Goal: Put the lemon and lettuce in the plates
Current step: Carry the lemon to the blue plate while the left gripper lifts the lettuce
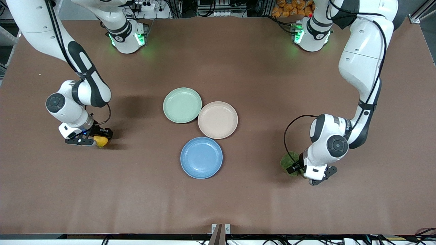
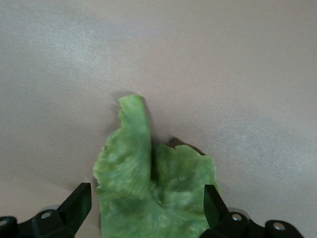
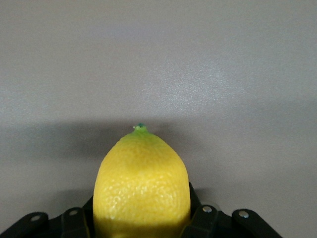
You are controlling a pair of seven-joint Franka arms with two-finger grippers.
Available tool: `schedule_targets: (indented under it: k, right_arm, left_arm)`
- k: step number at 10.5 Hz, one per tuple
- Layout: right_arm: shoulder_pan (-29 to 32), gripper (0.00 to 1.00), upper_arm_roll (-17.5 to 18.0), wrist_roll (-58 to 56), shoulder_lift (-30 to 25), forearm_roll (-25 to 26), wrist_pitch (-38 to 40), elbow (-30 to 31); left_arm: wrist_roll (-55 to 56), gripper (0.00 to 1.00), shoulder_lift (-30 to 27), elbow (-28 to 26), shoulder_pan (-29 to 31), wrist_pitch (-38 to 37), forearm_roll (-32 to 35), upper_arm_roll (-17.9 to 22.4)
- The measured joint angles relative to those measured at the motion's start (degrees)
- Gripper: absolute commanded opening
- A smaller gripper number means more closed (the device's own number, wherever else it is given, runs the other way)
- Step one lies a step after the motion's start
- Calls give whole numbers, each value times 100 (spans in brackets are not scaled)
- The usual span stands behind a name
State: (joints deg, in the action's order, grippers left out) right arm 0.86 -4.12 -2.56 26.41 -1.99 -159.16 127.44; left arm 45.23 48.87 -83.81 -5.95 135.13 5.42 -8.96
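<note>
The yellow lemon [image 1: 101,141] with its greenish tip is toward the right arm's end of the table, low at the cloth. My right gripper [image 1: 96,139] is shut on it; in the right wrist view the lemon [image 3: 142,186] fills the space between the fingers of the gripper [image 3: 142,215]. The crinkled green lettuce [image 1: 289,162] lies on the cloth toward the left arm's end. My left gripper [image 1: 295,168] is open, low over it, one finger on each side of the leaf [image 2: 153,188], not touching. The light blue plate [image 1: 201,157] and the beige-pink plate [image 1: 218,119] are mid-table, both empty.
A mint-green plate [image 1: 182,105] touches the beige-pink plate, farther from the front camera, and is empty. The brown cloth [image 1: 218,204] covers the whole table. The arms' bases [image 1: 127,37] stand along the edge farthest from the front camera.
</note>
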Motion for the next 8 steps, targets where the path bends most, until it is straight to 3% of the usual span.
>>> schedule_targets:
  k: [1, 2, 3, 4, 8]
  right_arm:
    - [-2, 3, 3, 0, 0, 0, -1, -12]
    - [-8, 3, 10, 0, -6, 0, 19, -46]
    - [-19, 3, 32, 12, -36, 0, 207, -129]
    - [-37, 3, 77, 91, -87, -4, 556, -282]
    - [-184, 3, 886, 1608, -319, -6, 1857, -1230]
  left_arm:
    - [0, 100, 50, 32, -57, 2, 0, 33]
    - [0, 75, 105, 66, -100, 42, 0, 57]
    - [0, 27, 139, 82, -119, 105, 0, 87]
    - [0, 0, 143, 93, -120, 112, 5, 114]
    - [-32, 0, 124, 182, -118, 109, 29, 135]
